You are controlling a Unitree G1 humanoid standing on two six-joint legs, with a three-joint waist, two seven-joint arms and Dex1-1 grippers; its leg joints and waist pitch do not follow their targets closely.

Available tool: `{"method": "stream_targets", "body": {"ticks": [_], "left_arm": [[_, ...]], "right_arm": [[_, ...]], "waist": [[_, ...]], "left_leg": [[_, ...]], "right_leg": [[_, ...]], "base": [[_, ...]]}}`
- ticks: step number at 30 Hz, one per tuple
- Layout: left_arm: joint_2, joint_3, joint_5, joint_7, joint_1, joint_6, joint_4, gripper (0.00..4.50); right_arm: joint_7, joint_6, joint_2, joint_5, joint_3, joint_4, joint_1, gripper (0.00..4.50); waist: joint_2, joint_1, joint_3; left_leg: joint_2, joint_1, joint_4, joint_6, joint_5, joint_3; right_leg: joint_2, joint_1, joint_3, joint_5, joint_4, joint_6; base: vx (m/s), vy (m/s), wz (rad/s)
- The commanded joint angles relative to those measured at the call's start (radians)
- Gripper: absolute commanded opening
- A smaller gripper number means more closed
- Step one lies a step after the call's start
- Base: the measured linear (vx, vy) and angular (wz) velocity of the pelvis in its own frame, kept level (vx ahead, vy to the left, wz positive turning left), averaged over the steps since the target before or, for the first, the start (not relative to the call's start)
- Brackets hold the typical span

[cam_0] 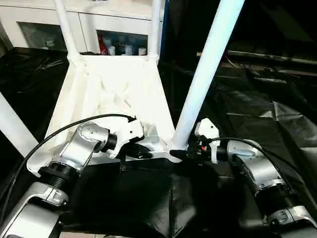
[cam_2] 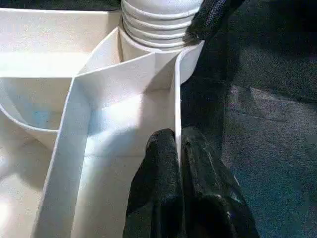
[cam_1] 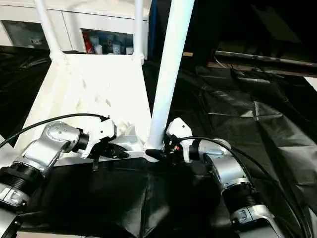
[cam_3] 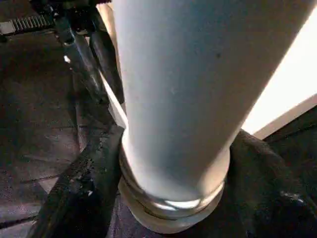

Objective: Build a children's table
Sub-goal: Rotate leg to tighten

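The white table top [cam_0: 99,94] lies upside down on black sheeting, ribbed underside up. Two legs [cam_0: 64,29] stand in its far corner sockets and another [cam_0: 12,126] rises at the near left. My left gripper [cam_0: 141,151] is shut on the top's thin near rim [cam_2: 177,99], its fingers [cam_2: 158,168] pinching the wall just short of the near right socket. A long white leg [cam_0: 205,74] stands in that socket. My right gripper [cam_0: 181,152] is shut on its collared base [cam_3: 173,198], one finger [cam_3: 84,188] on each side.
Crinkled black sheeting [cam_0: 247,109] covers the floor all around. A white cabinet [cam_0: 99,20] with small bottles [cam_0: 124,48] stands behind the table top. A metal bar [cam_0: 267,57] lies at the back right.
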Motion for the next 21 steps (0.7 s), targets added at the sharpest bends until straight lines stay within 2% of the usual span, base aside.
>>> {"method": "stream_targets", "body": {"ticks": [1,2,5,6,7,8,9,10,11,14,15,16,17,19,21], "left_arm": [[-0.014,-0.013,0.005,0.025,0.037,0.015,0.049,0.0],[-0.029,-0.006,0.0,0.044,0.037,0.017,0.051,0.0],[-0.084,0.0,0.004,0.117,0.036,0.019,0.055,0.0],[-0.127,0.006,0.006,0.171,0.032,0.031,0.068,0.0],[-0.181,0.014,0.009,0.242,0.025,0.041,0.088,0.0],[-0.194,0.013,0.011,0.258,0.023,0.042,0.093,0.0],[-0.264,0.009,0.025,0.338,0.011,0.053,0.121,0.0],[-0.286,0.007,0.03,0.362,0.006,0.059,0.129,0.0],[-0.299,0.006,0.033,0.376,0.003,0.062,0.135,0.0],[-0.369,-0.011,0.049,0.428,-0.005,0.08,0.14,0.0],[-0.387,-0.021,0.055,0.431,-0.005,0.079,0.136,0.0],[-0.387,-0.021,0.055,0.431,-0.005,0.079,0.136,0.0],[-0.403,-0.03,0.066,0.43,-0.007,0.076,0.136,0.0],[-0.398,-0.036,0.077,0.415,-0.006,0.078,0.135,0.0],[-0.379,-0.042,0.079,0.395,0.0,0.086,0.127,0.0]], "right_arm": [[-0.021,0.01,0.009,0.016,-0.013,-0.014,0.006,2.75],[-0.052,0.017,0.021,0.015,-0.022,-0.015,0.013,2.75],[-0.198,0.015,0.072,-0.004,-0.058,0.018,0.024,2.74],[-0.29,0.015,0.107,-0.013,-0.081,0.044,0.027,2.74],[-0.396,0.021,0.149,-0.022,-0.106,0.072,0.032,2.74],[-0.424,0.024,0.161,-0.022,-0.113,0.078,0.033,2.74],[-0.565,0.038,0.224,-0.024,-0.149,0.11,0.035,2.74],[-0.609,0.043,0.245,-0.022,-0.161,0.12,0.035,2.74],[-0.635,0.047,0.258,-0.022,-0.168,0.125,0.035,2.74],[-0.73,0.038,0.325,-0.06,-0.146,0.139,0.035,2.74],[-0.743,0.024,0.345,-0.078,-0.127,0.14,0.034,2.74],[-0.743,0.024,0.345,-0.078,-0.127,0.14,0.034,2.74],[-0.743,-0.002,0.368,-0.09,-0.11,0.14,0.033,2.74],[-0.722,-0.014,0.377,-0.071,-0.123,0.128,0.034,3.44],[-0.702,-0.013,0.363,-0.058,-0.133,0.117,0.032,3.44]], "waist": [[0.002,0.004,-0.043],[0.001,0.003,-0.043],[0.002,0.001,-0.037],[0.001,-0.001,-0.035],[0.004,-0.004,-0.035],[0.002,-0.004,-0.034],[0.008,-0.005,-0.034],[0.006,-0.01,-0.033],[0.008,-0.007,-0.034],[0.012,-0.008,-0.035],[0.012,-0.009,-0.036],[0.012,-0.009,-0.037],[0.016,-0.01,-0.038],[0.013,-0.012,-0.039],[0.015,-0.012,-0.039]], "left_leg": [[0.007,0.004,-0.066,0.028,-0.224,-0.003],[0.007,0.004,-0.065,0.027,-0.225,-0.002],[0.007,0.007,-0.07,0.008,-0.27,-0.004],[0.005,0.007,-0.071,-0.001,-0.29,-0.005],[0.004,0.006,-0.072,-0.006,-0.3,-0.005],[0.004,0.011,-0.072,-0.017,-0.312,-0.007],[0.002,0.012,-0.072,-0.019,-0.326,-0.007],[0.002,0.01,-0.073,-0.021,-0.332,-0.008],[0.0,0.012,-0.074,-0.026,-0.342,-0.011],[-0.001,0.012,-0.076,-0.011,-0.362,-0.013],[-0.001,0.008,-0.078,-0.011,-0.363,-0.015],[-0.002,0.009,-0.078,-0.011,-0.365,-0.014],[-0.002,0.008,-0.079,-0.01,-0.374,-0.016],[-0.004,0.006,-0.081,0.0,-0.386,-0.017],[-0.002,0.006,-0.082,0.008,-0.389,-0.018]], "right_leg": [[-0.039,0.039,0.031,-0.165,-0.072,-0.226],[-0.039,0.04,0.031,-0.165,-0.073,-0.226],[-0.04,0.034,0.032,-0.259,-0.084,-0.202],[-0.04,0.031,0.032,-0.305,-0.089,-0.189],[-0.041,0.028,0.033,-0.327,-0.089,-0.182],[-0.04,0.027,0.031,-0.358,-0.095,-0.171],[-0.041,0.023,0.032,-0.385,-0.099,-0.16],[-0.039,0.023,0.032,-0.396,-0.101,-0.154],[-0.041,0.023,0.029,-0.431,-0.105,-0.135],[-0.039,0.019,0.029,-0.424,-0.109,-0.119],[-0.038,0.021,0.027,-0.423,-0.109,-0.112],[-0.038,0.02,0.027,-0.421,-0.11,-0.109],[-0.038,0.021,0.027,-0.411,-0.109,-0.108],[-0.037,0.022,0.026,-0.397,-0.109,-0.108],[-0.038,0.022,0.027,-0.387,-0.109,-0.112]], "base": [[0.0,0.0,0.0],[0.0,0.0,0.0],[0.0,0.0,0.0],[0.0,0.0,0.0],[0.0,0.0,0.0],[0.0,0.0,0.0],[0.0,0.0,0.0],[0.0,0.0,0.0],[0.0,0.0,0.0],[0.0,0.0,0.0],[0.0,0.0,0.0],[0.0,0.0,0.0],[0.0,0.0,0.0],[0.0,0.0,0.0],[0.0,0.0,0.0]]}}
